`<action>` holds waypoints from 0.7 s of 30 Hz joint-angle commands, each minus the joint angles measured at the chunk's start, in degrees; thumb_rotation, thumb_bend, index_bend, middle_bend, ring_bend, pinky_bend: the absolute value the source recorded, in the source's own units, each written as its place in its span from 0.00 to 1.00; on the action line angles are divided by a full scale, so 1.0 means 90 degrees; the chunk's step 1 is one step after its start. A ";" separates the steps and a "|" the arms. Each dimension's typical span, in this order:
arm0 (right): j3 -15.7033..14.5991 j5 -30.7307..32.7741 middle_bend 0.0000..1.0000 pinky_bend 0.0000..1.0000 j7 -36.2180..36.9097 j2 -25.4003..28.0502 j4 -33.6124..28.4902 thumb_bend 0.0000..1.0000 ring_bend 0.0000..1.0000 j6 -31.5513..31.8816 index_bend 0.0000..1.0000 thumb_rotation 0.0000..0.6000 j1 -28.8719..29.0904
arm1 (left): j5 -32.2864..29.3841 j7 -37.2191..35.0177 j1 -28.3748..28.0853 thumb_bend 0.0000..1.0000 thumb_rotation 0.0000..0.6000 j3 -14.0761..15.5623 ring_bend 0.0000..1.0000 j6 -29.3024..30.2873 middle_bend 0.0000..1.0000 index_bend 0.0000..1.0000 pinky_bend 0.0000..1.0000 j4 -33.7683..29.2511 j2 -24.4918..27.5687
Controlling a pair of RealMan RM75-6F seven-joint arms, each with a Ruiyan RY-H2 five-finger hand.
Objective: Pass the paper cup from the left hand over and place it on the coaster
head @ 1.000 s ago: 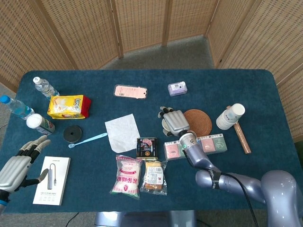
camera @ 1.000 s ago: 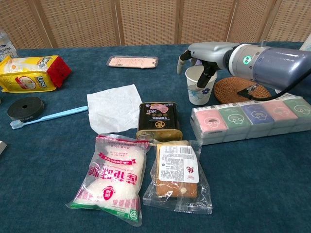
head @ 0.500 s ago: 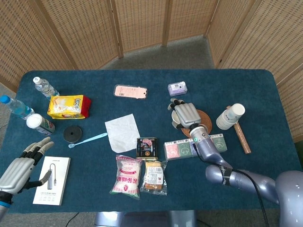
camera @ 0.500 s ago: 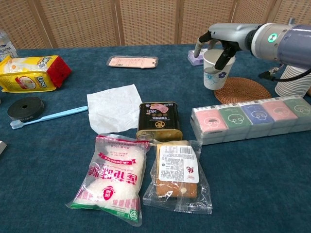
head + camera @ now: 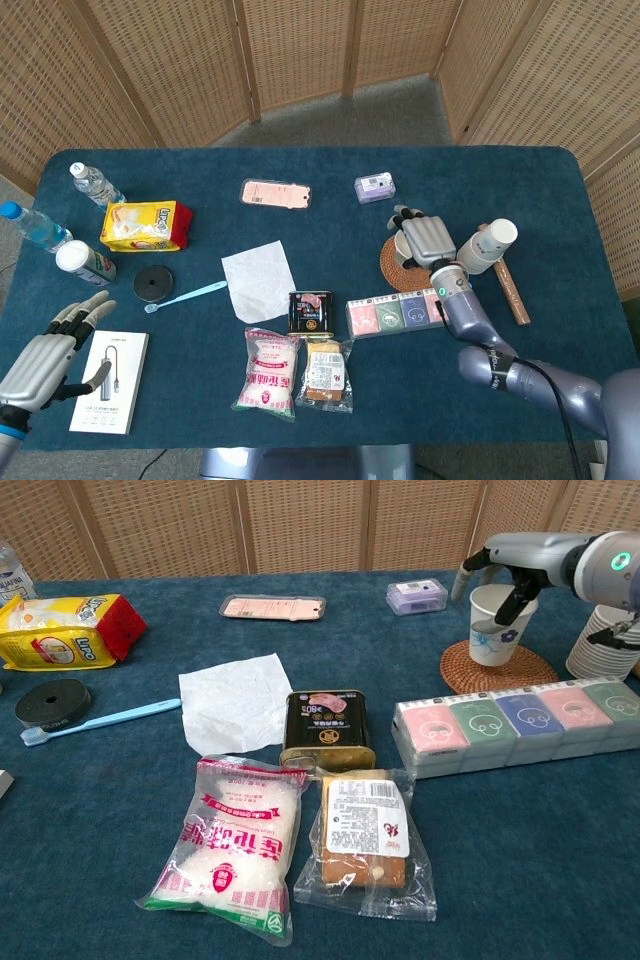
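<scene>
A white paper cup [image 5: 497,626] with a small flower print is upright over the round woven coaster [image 5: 500,668]; whether its base touches the coaster I cannot tell. My right hand [image 5: 520,568] grips the cup at its rim from above. In the head view the right hand [image 5: 428,239] covers most of the cup, and the coaster [image 5: 393,266] shows at the hand's left. My left hand [image 5: 48,355] hangs open at the table's near left corner, beside a white box [image 5: 110,381].
A stack of paper cups [image 5: 487,246] lies just right of the coaster. A row of tissue packs [image 5: 520,723] sits in front of it, a purple box [image 5: 417,596] behind. A meat tin [image 5: 326,730], napkin [image 5: 236,700], snack bags, toothbrush and bottles fill the middle and left.
My right hand carried the cup rightward, from the table left of the coaster, up and over onto the coaster's area. The left hand barely shifted.
</scene>
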 commanded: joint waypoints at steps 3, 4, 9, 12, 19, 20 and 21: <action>-0.0045 -0.0035 0.15 0.45 0.0102 -0.0017 0.0131 0.39 0.19 -0.0063 0.30 1.00 -0.0069 | 0.0023 0.0059 0.0000 0.46 1.00 0.0011 0.00 -0.0004 0.00 0.00 0.00 -0.0059 0.0027; -0.0050 -0.0047 0.15 0.45 0.0114 -0.0025 0.0157 0.39 0.19 -0.0066 0.30 1.00 -0.0076 | 0.0028 0.0068 0.0002 0.46 1.00 0.0010 0.00 0.0004 0.00 0.00 0.00 -0.0072 0.0033; -0.0054 -0.0070 0.15 0.44 0.0166 -0.0061 0.0263 0.39 0.19 -0.0110 0.29 1.00 -0.0098 | 0.0056 0.0107 0.0011 0.46 1.00 0.0006 0.00 0.0033 0.00 0.00 0.00 -0.0088 0.0015; -0.0065 -0.0062 0.14 0.42 0.0159 -0.0086 0.0276 0.38 0.18 -0.0107 0.28 1.00 -0.0117 | 0.0072 0.0138 0.0000 0.46 1.00 0.0028 0.00 -0.0013 0.00 0.00 0.00 -0.0112 0.0018; -0.0081 0.0054 0.11 0.37 0.0114 -0.0090 0.0231 0.38 0.14 -0.0104 0.21 1.00 -0.0179 | 0.0083 0.0138 0.0011 0.46 1.00 0.0028 0.00 0.0015 0.00 0.00 0.00 -0.0119 0.0019; -0.0080 0.0073 0.09 0.36 0.0108 -0.0085 0.0228 0.37 0.12 -0.0095 0.19 1.00 -0.0189 | 0.0088 0.0137 0.0014 0.46 1.00 0.0032 0.00 0.0017 0.00 0.00 0.00 -0.0118 0.0020; -0.0085 0.0093 0.08 0.35 0.0085 -0.0074 0.0219 0.37 0.11 -0.0089 0.17 1.00 -0.0198 | 0.0092 0.0136 0.0017 0.46 1.00 0.0042 0.00 0.0010 0.00 0.00 0.00 -0.0120 0.0029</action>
